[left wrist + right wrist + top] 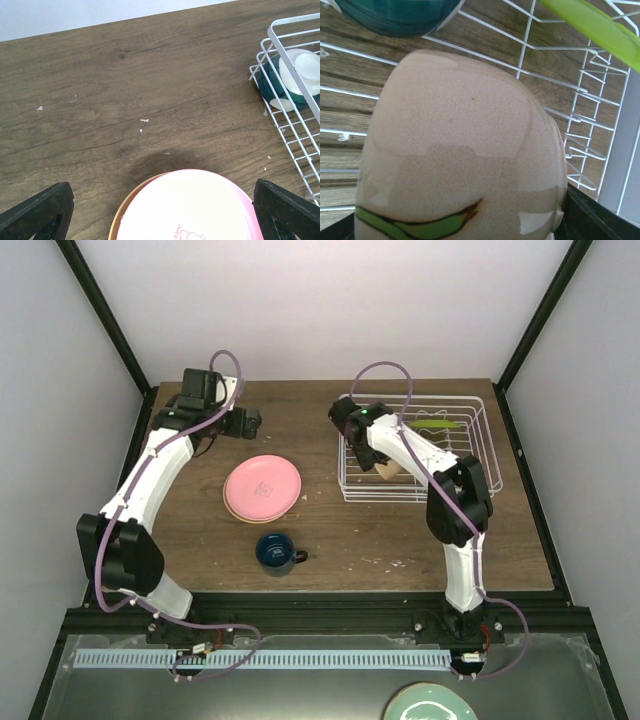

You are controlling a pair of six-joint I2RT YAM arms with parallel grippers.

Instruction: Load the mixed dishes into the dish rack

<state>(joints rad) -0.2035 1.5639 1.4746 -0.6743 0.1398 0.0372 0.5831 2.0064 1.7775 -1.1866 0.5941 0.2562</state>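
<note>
Bench (200, 560), dish rack (465, 400) on its far right. Right hand (385, 468) is inside the rack, gripping a cream cup (460, 145) low over the wires, near-left part.

Risks: if let go while tilted, the cup could roll on the wire floor, snag a divider, or knock the lime green plate (590, 25) just beyond.

Lime plate stands on edge, long line running left-right. Cup is round with no real long axis; outer wall faces the wrist, mouth hidden.

Left hand (167, 200) is spread wide and empty, over the far edge of the pink plate (262, 485) mid-bench. Blue mug (275, 550) is upright, handle pointing right.
</note>
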